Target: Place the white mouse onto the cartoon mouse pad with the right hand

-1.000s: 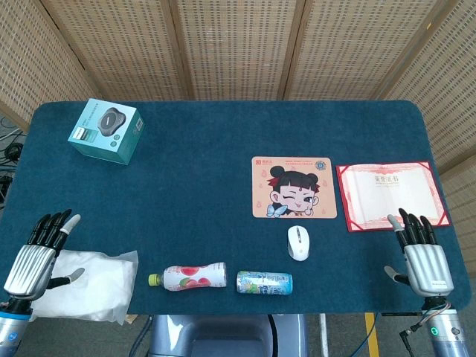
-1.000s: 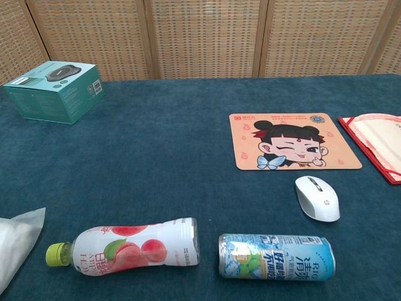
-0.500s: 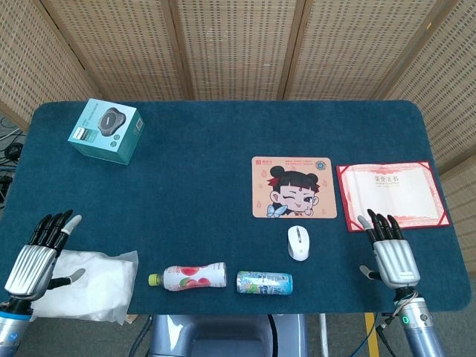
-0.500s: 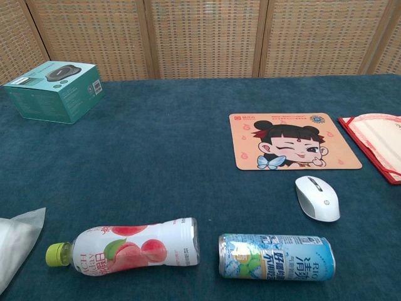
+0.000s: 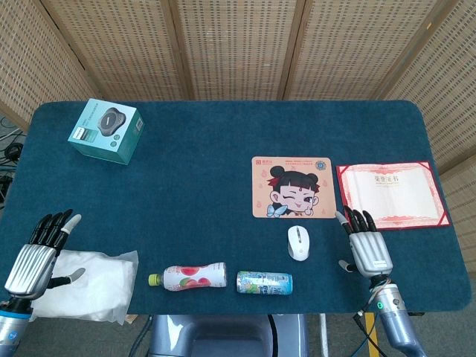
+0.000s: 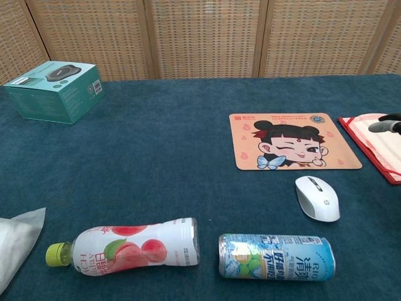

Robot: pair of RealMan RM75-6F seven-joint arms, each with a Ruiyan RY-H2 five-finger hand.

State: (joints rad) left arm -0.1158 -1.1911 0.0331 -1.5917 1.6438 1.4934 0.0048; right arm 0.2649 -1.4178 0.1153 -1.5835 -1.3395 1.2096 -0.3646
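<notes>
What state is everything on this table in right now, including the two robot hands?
white mouse: on the cloth, just below the pad, untouched.
cartoon mouse pad: flat, nothing on it.
right hand: open, empty, right of the mouse.
left hand: open, empty, by the white bag.
peach bottle: lying down, capped.
can: lying on its side.
teal box: closed.
certificate folder: lying open.

The light is bright, even and soft, and seems to come from above. Shadows are weak: only a thin dark edge lies under the mouse [image 6: 317,197] and the can [image 6: 276,256]. The can carries small white glare on its shiny wrap, and so does the bottle [image 6: 128,248]. The blue tabletop [image 5: 201,178] shows no glare. Both views are sharp. In the chest view the dark fingers [image 6: 386,125] at the right border look slightly blurred.
</notes>
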